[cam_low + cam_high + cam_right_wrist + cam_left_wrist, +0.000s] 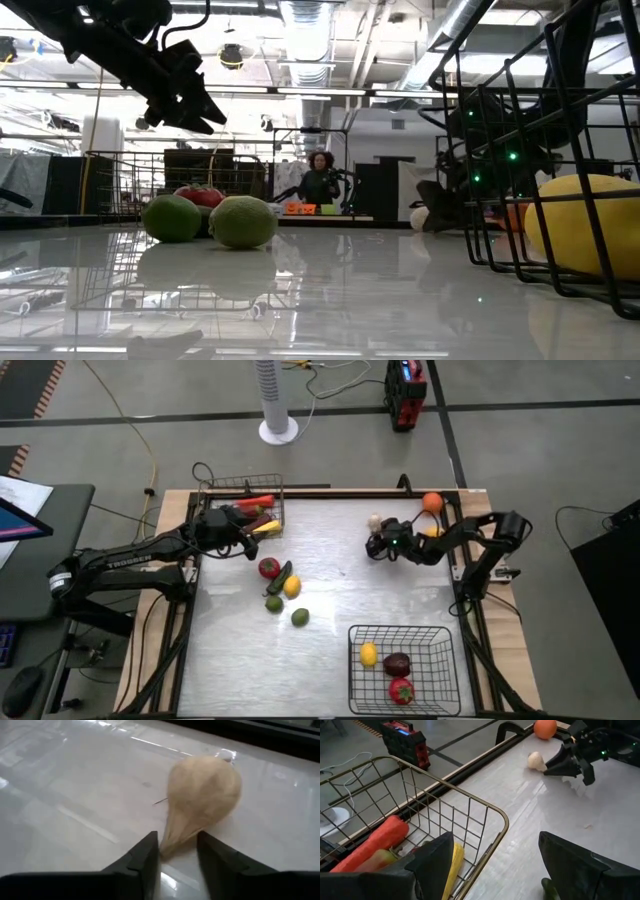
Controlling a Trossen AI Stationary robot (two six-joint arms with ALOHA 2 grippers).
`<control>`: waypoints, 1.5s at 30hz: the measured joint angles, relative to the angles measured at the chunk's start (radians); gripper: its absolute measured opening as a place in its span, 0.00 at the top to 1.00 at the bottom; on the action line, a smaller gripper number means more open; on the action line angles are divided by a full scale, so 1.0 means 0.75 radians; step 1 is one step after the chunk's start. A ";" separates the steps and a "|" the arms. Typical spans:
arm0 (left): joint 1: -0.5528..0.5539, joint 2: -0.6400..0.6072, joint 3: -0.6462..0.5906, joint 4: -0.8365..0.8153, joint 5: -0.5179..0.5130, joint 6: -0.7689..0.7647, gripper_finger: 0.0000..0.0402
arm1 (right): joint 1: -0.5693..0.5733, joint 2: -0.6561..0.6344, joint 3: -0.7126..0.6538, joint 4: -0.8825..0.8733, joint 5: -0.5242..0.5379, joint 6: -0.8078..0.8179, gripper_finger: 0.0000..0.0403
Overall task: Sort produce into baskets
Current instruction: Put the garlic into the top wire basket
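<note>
Garlic bulb (202,800) at the table's far right is met by the right gripper (177,852).

Its tapered stem end points into the narrow gap between the partly closed fingers, not yet clamped; its long axis runs along the gripper's reach. The left gripper (492,865) is held with fingers apart over the grey-silver basket (243,485) at far left, where a carrot (375,840) and a long yellow piece lie. The black basket (403,632), near right, holds a lemon (369,654), a maroon piece and a red one.
</note>
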 joint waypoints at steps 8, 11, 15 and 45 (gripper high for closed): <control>0.000 0.000 0.000 0.001 0.000 0.000 0.30 | 0.080 -0.001 0.000 0.000 -0.004 -0.032 0.84; 0.000 0.000 0.000 0.001 0.000 0.000 0.30 | 0.094 -0.001 0.000 0.000 -0.004 -0.051 0.90; 0.000 0.000 0.000 0.001 0.001 0.000 0.30 | 0.102 -0.001 0.000 0.000 -0.007 -0.055 0.94; -0.120 0.052 0.001 0.196 0.612 0.146 0.30 | 0.746 -0.653 0.001 -0.080 -0.093 -0.074 0.92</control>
